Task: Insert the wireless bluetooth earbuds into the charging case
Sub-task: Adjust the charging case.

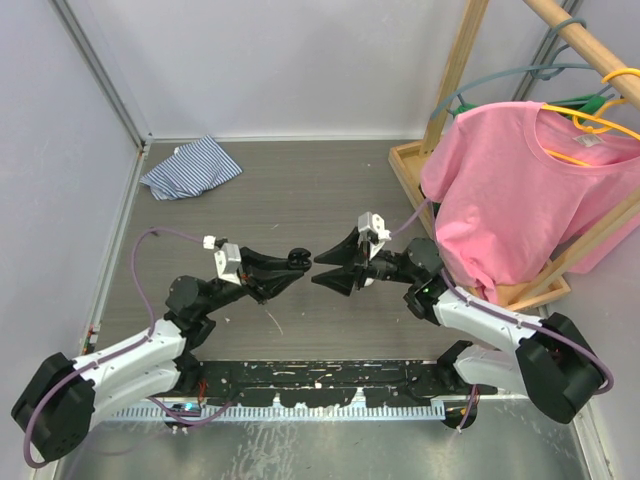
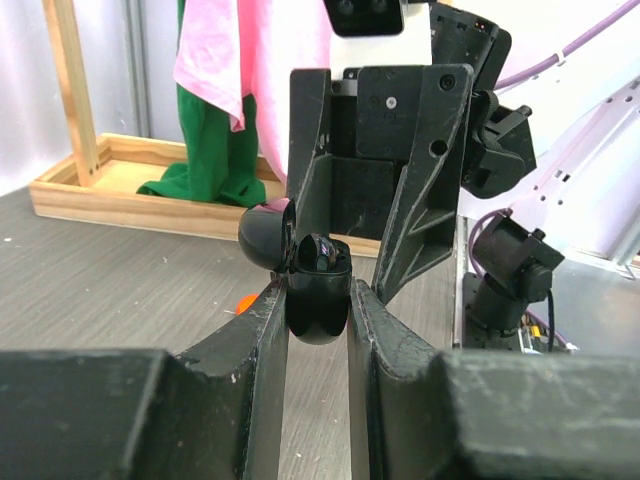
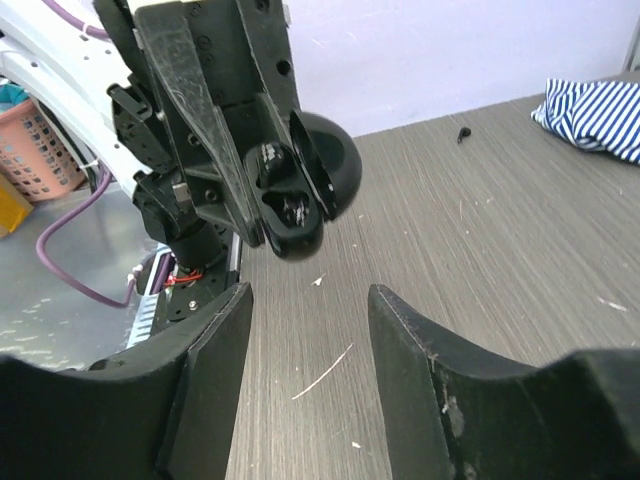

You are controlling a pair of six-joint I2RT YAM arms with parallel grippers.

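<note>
Well apart from the left wall point(image 1: 60, 200), the left gripper point(image 1: 298, 262) pinches the open black charging case point(image 2: 318, 305) above the table point(image 1: 300, 200). The right gripper point(image 3: 310, 292) faces it, jaws apart and empty, with the wooden rack point(image 1: 410, 175) beyond. Whether earbuds sit in the case's dark wells cannot be made out.

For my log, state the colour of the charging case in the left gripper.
The charging case is glossy black, clearest in the left wrist view.
</note>
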